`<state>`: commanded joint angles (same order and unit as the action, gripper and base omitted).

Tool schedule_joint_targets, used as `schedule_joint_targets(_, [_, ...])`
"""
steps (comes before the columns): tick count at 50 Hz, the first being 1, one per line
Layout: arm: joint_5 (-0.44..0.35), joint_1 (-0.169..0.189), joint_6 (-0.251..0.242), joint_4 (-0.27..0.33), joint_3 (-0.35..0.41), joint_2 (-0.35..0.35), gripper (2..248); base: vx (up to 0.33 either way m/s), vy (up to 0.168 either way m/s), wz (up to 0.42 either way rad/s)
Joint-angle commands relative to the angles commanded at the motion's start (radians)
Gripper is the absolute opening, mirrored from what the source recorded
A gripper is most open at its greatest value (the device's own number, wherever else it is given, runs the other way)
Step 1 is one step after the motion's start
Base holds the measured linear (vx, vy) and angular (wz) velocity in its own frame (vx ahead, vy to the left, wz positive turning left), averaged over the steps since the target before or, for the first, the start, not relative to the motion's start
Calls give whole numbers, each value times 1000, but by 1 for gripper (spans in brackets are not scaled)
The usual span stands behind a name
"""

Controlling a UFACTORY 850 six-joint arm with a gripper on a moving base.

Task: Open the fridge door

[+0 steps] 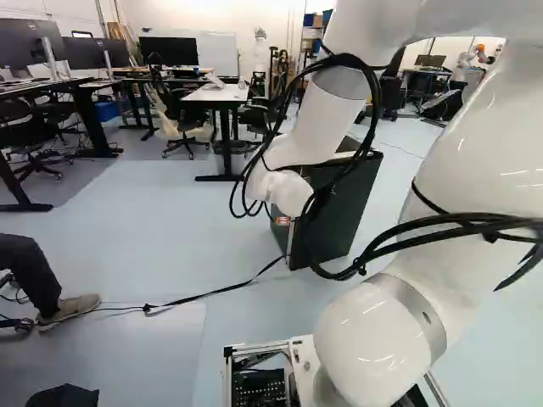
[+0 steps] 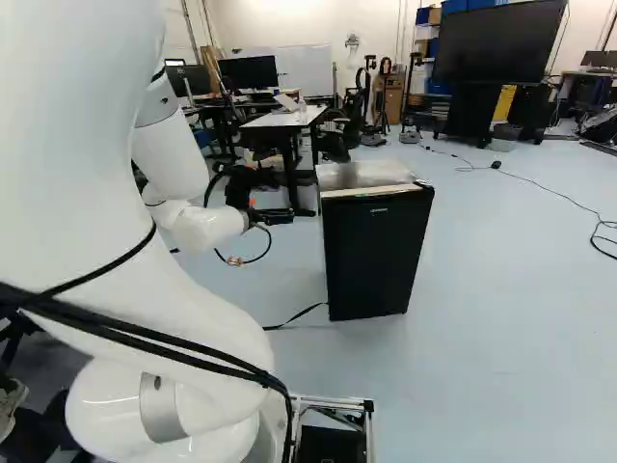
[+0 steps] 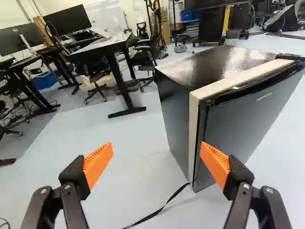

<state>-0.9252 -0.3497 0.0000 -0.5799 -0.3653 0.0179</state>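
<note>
My gripper (image 2: 272,216) is at the left of the fridge (image 2: 378,253) in the right base view, level with its upper part. The fridge is small and black, with a closed-looking door facing the base. In the wrist view my gripper (image 3: 156,160) stands open with nothing between its orange pads. One finger overlaps the lower edge of the fridge door (image 3: 252,117) in that view; whether they touch I cannot tell. A pale strip (image 3: 193,133) runs along the fridge's front edge, beside the door. The left base view shows the fridge partly behind the arm.
A black strap (image 3: 164,206) runs over the floor from the fridge's foot. Beyond stands a white desk (image 2: 285,118) with chairs. A seated person's leg and shoe (image 1: 69,310) show at the left of the left base view. Another robot (image 1: 465,64) stands far back.
</note>
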Motion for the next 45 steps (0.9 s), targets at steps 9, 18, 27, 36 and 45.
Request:
schedule_joint_targets(9, [-23, -27, 0, -71, -19, 27, 247, 0, 0, 0])
schedule_joint_targets(18, [-45, -45, 0, -139, -38, 67, 247, 0, 0, 0])
schedule_joint_targets(27, [-68, -52, 0, -208, -54, 107, 247, 0, 0, 0])
schedule_joint_targets(36, [-90, -54, 0, -277, -67, 144, 247, 0, 0, 0])
schedule_joint_targets(45, [-113, -52, 0, -347, -81, 182, 247, 0, 0, 0])
